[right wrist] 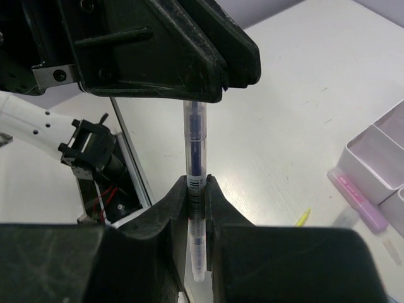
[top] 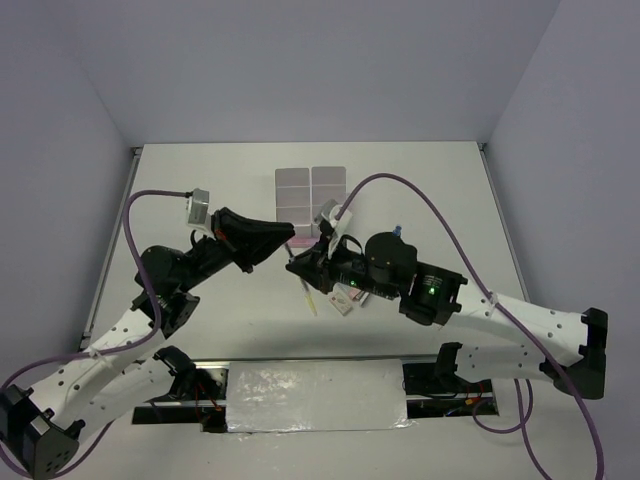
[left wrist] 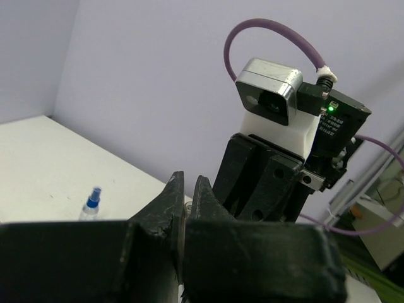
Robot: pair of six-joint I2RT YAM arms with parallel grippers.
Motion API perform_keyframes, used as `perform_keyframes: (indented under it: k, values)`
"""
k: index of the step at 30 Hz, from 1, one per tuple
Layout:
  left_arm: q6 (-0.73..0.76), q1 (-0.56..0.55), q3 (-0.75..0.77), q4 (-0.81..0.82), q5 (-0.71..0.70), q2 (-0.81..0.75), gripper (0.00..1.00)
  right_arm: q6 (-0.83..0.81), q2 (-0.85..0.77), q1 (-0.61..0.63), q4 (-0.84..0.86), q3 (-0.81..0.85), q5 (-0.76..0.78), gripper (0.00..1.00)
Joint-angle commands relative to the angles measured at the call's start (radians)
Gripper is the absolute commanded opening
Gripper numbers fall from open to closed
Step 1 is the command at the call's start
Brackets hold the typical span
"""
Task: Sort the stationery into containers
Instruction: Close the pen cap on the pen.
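Observation:
A clear pen with blue ink (right wrist: 196, 136) is held at both ends above the table. My right gripper (right wrist: 197, 184) is shut on its lower half. My left gripper (left wrist: 187, 189) is shut on its other end (left wrist: 184, 203), seen from below in the right wrist view (right wrist: 194, 98). In the top view the two grippers meet, left (top: 286, 236) and right (top: 301, 264), in front of the white compartment block (top: 310, 190). A pink marker (right wrist: 357, 199) lies beside the block (right wrist: 379, 154). A blue-capped clear bottle (left wrist: 91, 206) stands on the table. A thin yellow pen (top: 308, 297) lies under the right gripper.
Pink and white small items (top: 341, 302) lie under the right arm's wrist. The bottle also shows in the top view (top: 397, 232) behind that arm. The right arm's wrist camera (left wrist: 268, 95) is close in front of my left gripper. A foil-covered strip (top: 315, 395) lies at the table's near edge.

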Motion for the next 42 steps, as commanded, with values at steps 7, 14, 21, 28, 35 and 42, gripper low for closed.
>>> perform_keyframes:
  k: [7,14,21,28,35,42]
  values:
    - [-0.013,-0.108,-0.137,-0.049,-0.009,0.035,0.00,-0.048,0.124,-0.117,0.157,0.423,-0.096,0.00]
    - [-0.010,-0.133,-0.138,-0.052,-0.004,0.023,0.00,-0.054,0.230,-0.129,0.146,0.511,-0.141,0.00]
    - [0.036,-0.202,-0.103,-0.090,-0.040,0.078,0.00,-0.063,0.289,-0.170,0.091,0.654,-0.170,0.00]
    - [0.181,-0.202,0.053,-0.363,-0.210,-0.008,0.00,-0.123,0.235,-0.155,0.169,0.349,-0.147,0.00]
    - [0.275,-0.202,0.234,-0.486,-0.210,0.009,0.31,-0.117,0.220,-0.174,0.271,0.224,-0.133,0.00]
    - [0.186,-0.199,0.504,-0.922,-0.901,-0.039,0.99,-0.077,0.275,-0.259,0.314,0.163,-0.136,0.00]
